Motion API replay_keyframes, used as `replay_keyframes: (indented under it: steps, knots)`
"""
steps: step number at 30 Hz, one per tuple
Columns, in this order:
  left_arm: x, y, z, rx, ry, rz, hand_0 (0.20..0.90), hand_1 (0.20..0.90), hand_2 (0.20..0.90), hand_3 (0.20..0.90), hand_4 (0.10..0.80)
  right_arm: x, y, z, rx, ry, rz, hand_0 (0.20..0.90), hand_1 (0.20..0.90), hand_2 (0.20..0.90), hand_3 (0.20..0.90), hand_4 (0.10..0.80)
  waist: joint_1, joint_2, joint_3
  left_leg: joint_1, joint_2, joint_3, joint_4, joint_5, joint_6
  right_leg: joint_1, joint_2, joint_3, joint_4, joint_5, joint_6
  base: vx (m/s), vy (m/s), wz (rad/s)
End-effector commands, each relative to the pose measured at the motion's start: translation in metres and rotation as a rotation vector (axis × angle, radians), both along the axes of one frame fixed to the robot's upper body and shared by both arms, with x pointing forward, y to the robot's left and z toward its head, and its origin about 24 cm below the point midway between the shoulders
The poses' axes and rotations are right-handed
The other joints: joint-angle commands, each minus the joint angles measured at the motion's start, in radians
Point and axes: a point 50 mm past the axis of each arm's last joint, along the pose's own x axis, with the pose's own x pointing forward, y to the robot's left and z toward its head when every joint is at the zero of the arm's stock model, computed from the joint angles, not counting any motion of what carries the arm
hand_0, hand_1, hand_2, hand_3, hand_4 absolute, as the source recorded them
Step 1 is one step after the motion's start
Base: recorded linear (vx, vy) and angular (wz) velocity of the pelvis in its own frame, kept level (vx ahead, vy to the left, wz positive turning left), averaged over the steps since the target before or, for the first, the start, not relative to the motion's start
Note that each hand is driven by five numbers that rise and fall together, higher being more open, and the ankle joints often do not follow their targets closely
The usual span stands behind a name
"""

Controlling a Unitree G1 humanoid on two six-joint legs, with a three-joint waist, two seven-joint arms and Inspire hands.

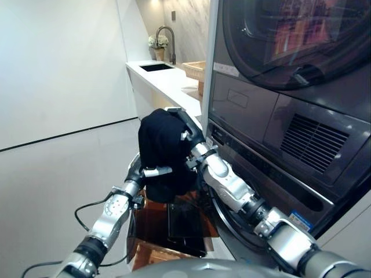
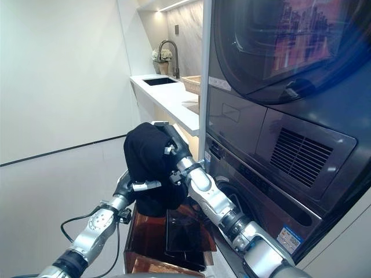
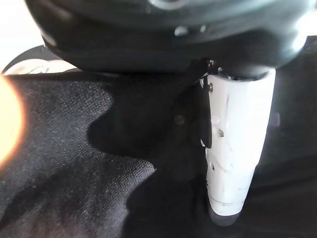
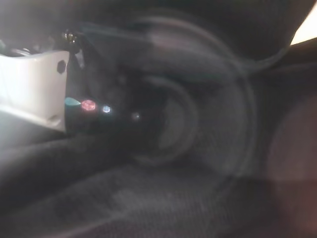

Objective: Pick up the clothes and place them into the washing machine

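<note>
A bundle of black clothes (image 1: 163, 152) hangs in the air in front of the stacked washing machine (image 1: 272, 145). My left hand (image 1: 137, 174) rests against it from below and behind, its white-covered thumb (image 3: 232, 148) pressed flat on the black fabric (image 3: 74, 158). My right hand (image 1: 188, 131) clamps the bundle's upper right side, fingers curled over the top. Dark cloth (image 4: 148, 198) fills the right wrist view. A brown, straight-sided basket stands beneath the bundle, beside the drum opening (image 1: 229, 223).
Above is a second unit with a round dark door (image 1: 278, 35). A white counter (image 1: 165, 81) runs along the wall behind, with a sink (image 1: 156, 67), a tap (image 1: 168, 40), a wicker basket (image 1: 196, 69) and flowers. White wall and floor lie to the left.
</note>
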Motion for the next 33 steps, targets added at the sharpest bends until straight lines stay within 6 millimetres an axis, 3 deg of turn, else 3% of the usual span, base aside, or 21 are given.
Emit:
replay_keyframes:
  steps: [1,16,17,31,32,33]
  knots:
    - [0.026,-0.005,0.036,-0.069,-0.188,0.003,0.900,0.900,0.900,0.900,0.800,0.002,0.035,0.096,0.319,-0.299,0.096,0.200,0.200,0.200,0.200,0.300,-0.031,-0.071,-0.064,-0.047,-0.045,0.021,0.013,-0.052,-0.013,0.049,-0.034,0.006,-0.278,0.156,0.049,0.000,0.000,0.00]
    - [0.028,-0.013,0.048,-0.116,-0.246,-0.007,0.900,0.900,0.900,0.900,0.800,0.003,0.034,0.092,0.323,-0.282,0.091,0.200,0.200,0.200,0.200,0.300,-0.030,-0.070,-0.065,-0.045,-0.045,0.022,0.013,-0.053,-0.014,0.051,-0.035,0.006,-0.279,0.155,0.049,0.000,0.000,0.00]
    - [0.028,-0.013,0.048,-0.114,-0.245,-0.003,0.200,0.200,0.200,0.200,0.300,0.003,0.034,0.093,0.325,-0.283,0.088,0.200,0.200,0.200,0.200,0.300,-0.030,-0.070,-0.064,-0.045,-0.045,0.021,0.013,-0.054,-0.014,0.051,-0.035,0.007,-0.280,0.155,0.049,0.000,0.000,0.00]
    - [0.029,-0.012,0.054,-0.145,-0.278,0.017,0.200,0.200,0.200,0.200,0.300,0.004,0.032,0.093,0.330,-0.285,0.082,0.200,0.200,0.200,0.200,0.300,-0.028,-0.070,-0.063,-0.045,-0.044,0.023,0.013,-0.054,-0.014,0.052,-0.036,0.006,-0.279,0.156,0.049,0.000,0.000,0.00]
    - [0.029,-0.011,0.054,-0.141,-0.278,0.024,0.200,0.200,0.200,0.200,0.300,0.004,0.031,0.092,0.330,-0.283,0.076,0.900,0.900,0.900,0.900,0.800,-0.029,-0.070,-0.064,-0.044,-0.044,0.024,0.012,-0.054,-0.014,0.053,-0.035,0.006,-0.279,0.155,0.049,0.000,0.000,0.00]
    - [0.029,-0.011,0.054,-0.141,-0.278,0.024,0.200,0.200,0.200,0.200,0.300,0.004,0.031,0.092,0.330,-0.283,0.076,0.900,0.900,0.900,0.900,0.800,-0.029,-0.070,-0.063,-0.044,-0.044,0.024,0.012,-0.054,-0.014,0.053,-0.035,0.006,-0.279,0.155,0.049,0.000,0.000,0.00]
